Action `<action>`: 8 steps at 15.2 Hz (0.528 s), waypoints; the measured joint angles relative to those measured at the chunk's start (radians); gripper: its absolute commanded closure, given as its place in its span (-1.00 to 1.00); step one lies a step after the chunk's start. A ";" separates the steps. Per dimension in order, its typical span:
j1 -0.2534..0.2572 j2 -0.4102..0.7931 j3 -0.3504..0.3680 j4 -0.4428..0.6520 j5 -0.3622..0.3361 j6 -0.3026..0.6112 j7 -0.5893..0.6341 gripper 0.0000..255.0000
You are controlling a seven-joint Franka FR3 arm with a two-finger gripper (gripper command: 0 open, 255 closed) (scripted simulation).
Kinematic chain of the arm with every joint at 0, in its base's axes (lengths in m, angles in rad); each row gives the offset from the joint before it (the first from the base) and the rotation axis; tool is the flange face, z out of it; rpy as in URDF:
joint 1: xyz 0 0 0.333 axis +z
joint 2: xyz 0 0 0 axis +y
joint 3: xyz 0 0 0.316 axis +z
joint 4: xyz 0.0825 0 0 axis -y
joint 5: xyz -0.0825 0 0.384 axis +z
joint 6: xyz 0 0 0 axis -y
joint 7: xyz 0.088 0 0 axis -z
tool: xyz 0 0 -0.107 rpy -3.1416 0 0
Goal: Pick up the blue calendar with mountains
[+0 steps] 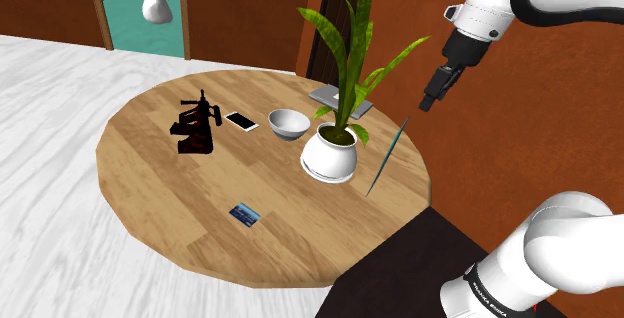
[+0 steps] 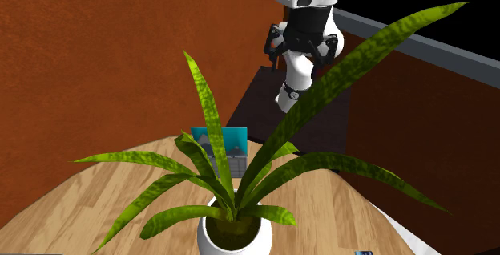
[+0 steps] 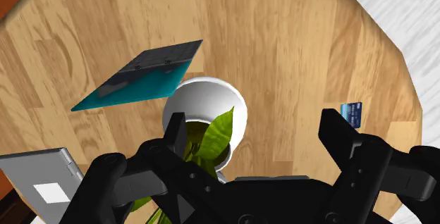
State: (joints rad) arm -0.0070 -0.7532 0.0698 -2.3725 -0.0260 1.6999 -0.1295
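Note:
The calendar is a thin blue-teal panel with a mountain picture, standing tilted on the round wooden table just behind the potted plant. In the shoulder view the calendar is seen edge-on, near the table's right rim. From the wrist the calendar lies beyond the pot's rim, well below the hand. My black gripper hangs high in the air, up and right of the calendar. The gripper is open, fingers wide apart with nothing between them; the gripper also stands off to the side of the plant.
A tall-leaved plant in a white pot stands right beside the calendar. A white bowl, a phone, a dark figurine and a grey laptop-like device sit further back. A small blue card lies near the front edge.

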 measured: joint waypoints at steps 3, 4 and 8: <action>-0.021 0.031 0.003 0.000 -0.002 0.033 0.039 -1.00; -0.037 0.054 0.005 0.001 -0.005 0.057 0.066 -1.00; -0.109 0.171 0.001 0.028 -0.022 0.155 0.182 -1.00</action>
State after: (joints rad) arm -0.1160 -0.5822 0.0711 -2.3447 -0.0481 1.8552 0.0530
